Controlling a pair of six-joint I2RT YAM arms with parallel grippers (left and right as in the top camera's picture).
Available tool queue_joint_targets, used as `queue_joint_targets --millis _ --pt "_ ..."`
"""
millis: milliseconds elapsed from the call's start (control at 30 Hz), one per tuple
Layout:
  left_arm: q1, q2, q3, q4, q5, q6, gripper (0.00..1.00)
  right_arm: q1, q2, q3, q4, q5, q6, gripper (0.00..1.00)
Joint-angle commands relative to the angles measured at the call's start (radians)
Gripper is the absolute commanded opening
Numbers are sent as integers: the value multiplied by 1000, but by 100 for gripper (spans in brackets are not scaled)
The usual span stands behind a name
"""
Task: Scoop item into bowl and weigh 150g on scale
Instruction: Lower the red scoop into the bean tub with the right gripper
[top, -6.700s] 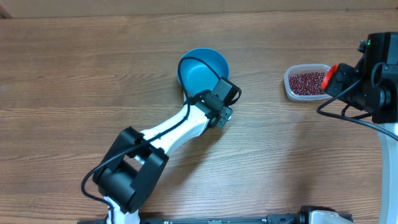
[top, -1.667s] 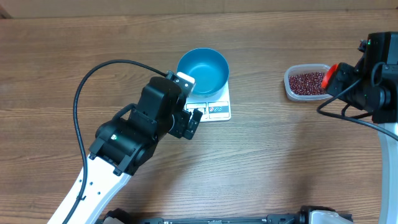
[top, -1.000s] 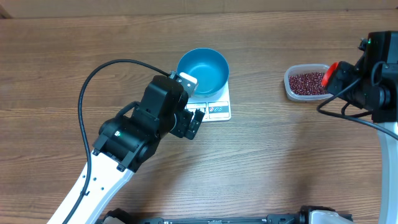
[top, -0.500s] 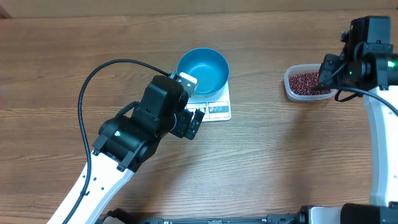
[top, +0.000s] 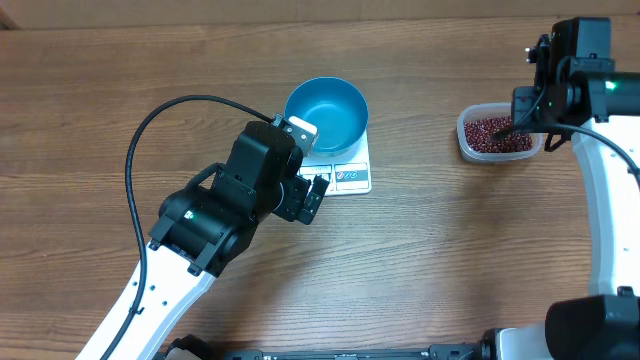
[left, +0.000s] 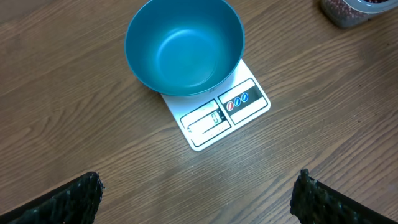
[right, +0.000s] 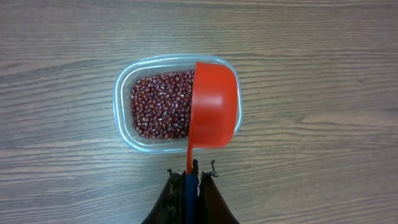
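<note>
The empty bowl (left: 183, 46) sat on the scale (left: 227, 112) mid-counter. All the beans (right: 163, 104) lay in the tub (right: 124, 81) near the right edge. The right hand (right: 189, 180), clamped on a scoop (right: 213, 106), held it over them; the left hand (left: 199, 193) gaped. Scooping and weighing were not yet done.

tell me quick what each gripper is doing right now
left gripper: open, holding nothing
right gripper: shut on the scoop, by its handle
</note>
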Motion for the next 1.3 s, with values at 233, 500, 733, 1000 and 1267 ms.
queue_joint_targets --millis 233,500,733,1000,1267 --pt "6 3 16 2 12 19 99 -7 137 18 17 17 -47 4" --pt "6 3 16 2 12 19 100 -53 158 18 2 17 -47 4" --pt "6 3 16 2 12 19 100 -142 159 -6 19 -32 -50 4" --pt "6 3 16 2 12 19 100 -180 159 -26 33 -165 -96 4" --pt "6 3 16 2 12 19 100 -180 159 -26 35 -165 -100 4"
